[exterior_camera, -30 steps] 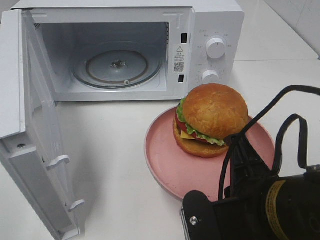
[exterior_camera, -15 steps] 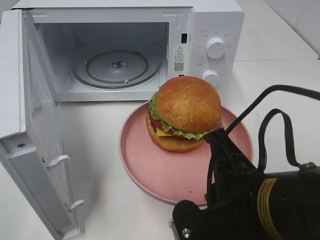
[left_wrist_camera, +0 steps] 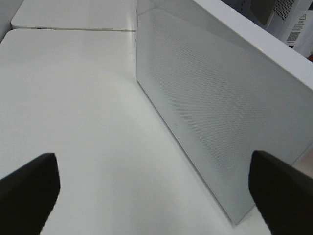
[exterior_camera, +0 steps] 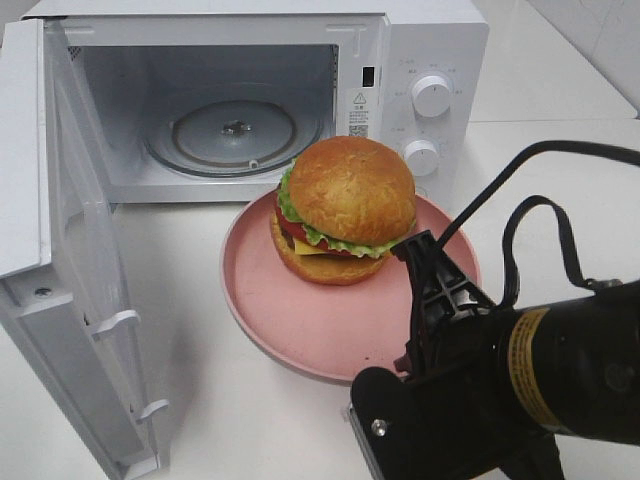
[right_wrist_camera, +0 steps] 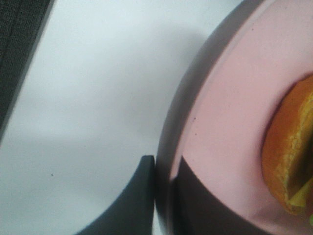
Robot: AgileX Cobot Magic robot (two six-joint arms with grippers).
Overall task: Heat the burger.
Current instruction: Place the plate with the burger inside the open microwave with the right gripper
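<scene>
Right tool (right_wrist_camera: 164, 188): jaws nearly closed, pinching the near rim of the pink plate (exterior_camera: 290, 325). The wrist view shows one finger outside the rim and one inside, w/ the rim clamped btwn them. Left tool (left_wrist_camera: 156, 196): jaws fully apart, nothing held, over the bench (exterior_camera: 200, 330) on the outer side of the open door (exterior_camera: 60, 240). The burger (exterior_camera: 345, 208) sits upright on the far half of the plate; neither tool touches it. Key relation: the burger lies straight ahead of the right tool, i.e. btwn the tool tips and the microwave (exterior_camera: 430, 45). The plate's far rim is just in front of the oven's lower front edge, approx. below the lower knob (exterior_camera: 421, 153). The cavity opening and glass turntable (exterior_camera: 235, 130) lie beyond and to the left of the burger in the high view. The line from tool thru burger therefore points at the right part of the cavity opening, not at the turntable centre. Judgement: the next move needs the plate taken over the sill and shifted left along w/ forward travel. The right arm is nearer and the only one w/ a grip. The door stands wide to the left, out of that path. Risk, as judged: the grip is on one edge only, so the plate may tip and the burger slide. The plate is raised off the bench.
</scene>
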